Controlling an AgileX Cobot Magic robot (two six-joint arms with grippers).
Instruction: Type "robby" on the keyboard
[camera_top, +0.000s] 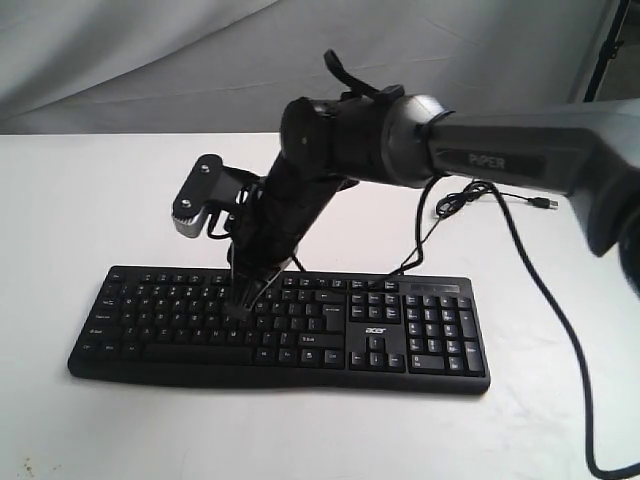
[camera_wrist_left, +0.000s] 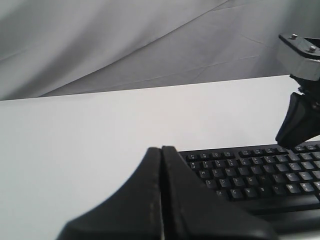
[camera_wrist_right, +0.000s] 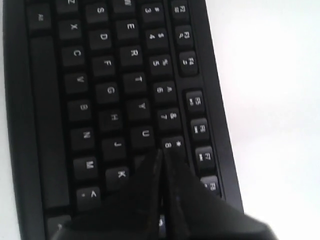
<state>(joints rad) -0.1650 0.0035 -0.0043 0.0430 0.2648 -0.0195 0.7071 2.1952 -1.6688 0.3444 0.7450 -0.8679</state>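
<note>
The black keyboard (camera_top: 310, 335) lies across the white table, with its number pad and white "acer" logo on the right. My right gripper (camera_top: 240, 308) reaches in from the right and points down at the letter keys left of the middle. In the right wrist view this gripper (camera_wrist_right: 162, 152) is shut, and its tips sit over the key between U, 8 and K on the keyboard (camera_wrist_right: 100, 90); I cannot tell whether they touch it. My left gripper (camera_wrist_left: 161, 148) is shut and empty, off the keyboard's (camera_wrist_left: 260, 172) left end, and the exterior view does not show it.
The keyboard's thin USB cable coils behind it and ends in a loose plug (camera_top: 543, 203). A thick black arm cable (camera_top: 570, 350) trails over the table at the right. The right arm's wrist (camera_wrist_left: 300, 115) shows over the keys in the left wrist view. A grey cloth hangs behind.
</note>
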